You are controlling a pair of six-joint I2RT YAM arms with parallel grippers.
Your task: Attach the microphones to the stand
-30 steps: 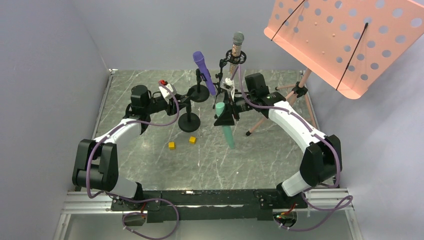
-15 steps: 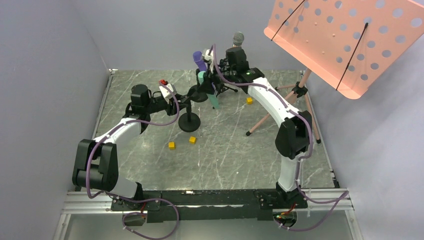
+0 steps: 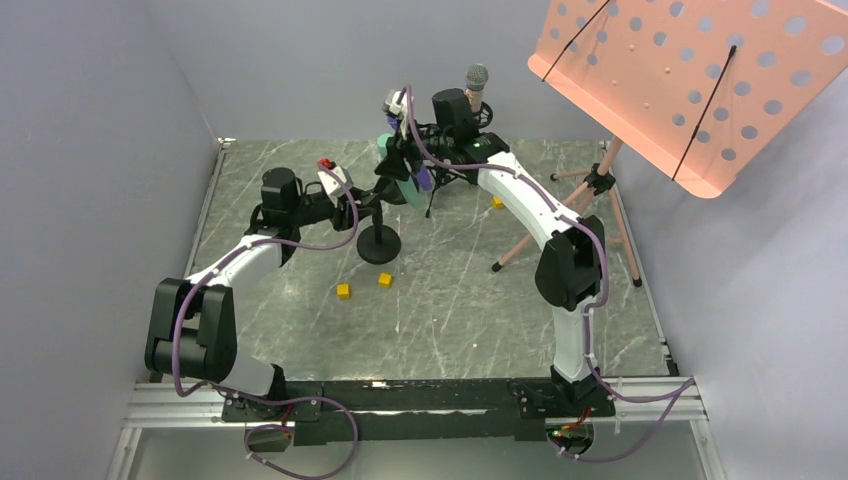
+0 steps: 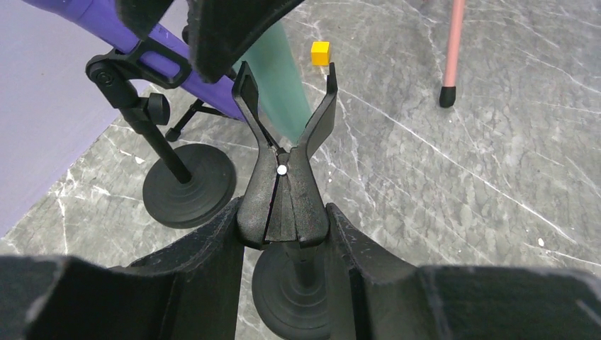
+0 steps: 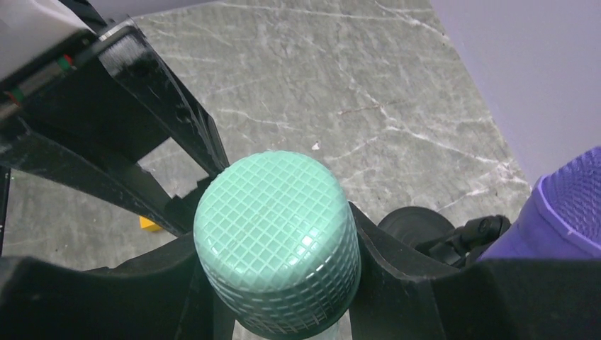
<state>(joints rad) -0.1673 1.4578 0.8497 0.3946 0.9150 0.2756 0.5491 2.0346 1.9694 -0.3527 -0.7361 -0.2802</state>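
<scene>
Teal mic [image 5: 276, 212] is clenched by the right gripper [image 5: 280, 287] just under its head and is held tilted, tail down, at far centre. In the left wrist view its tail is seen right behind the open prongs of the empty clip [image 4: 283, 163]. Contact with the prongs cannot be told. The clip is grasped at its base by the left gripper [image 4: 283, 227], jaws closed on it from both sides, above the round stand base [image 4: 294, 301]. Purple mic [image 4: 166, 53] is seated slanted in the clip of a second stand [image 4: 188, 188] just behind it. Copper mic [image 3: 474, 95] is seen upright at the far edge, just behind the right arm. Two yellow cubes [image 3: 343, 291] are seen on the table [image 3: 450, 300] near the left arm, and a third cube [image 3: 497, 202] by the right forearm. A pink music stand [image 3: 690, 80] is seen at far right.
</scene>
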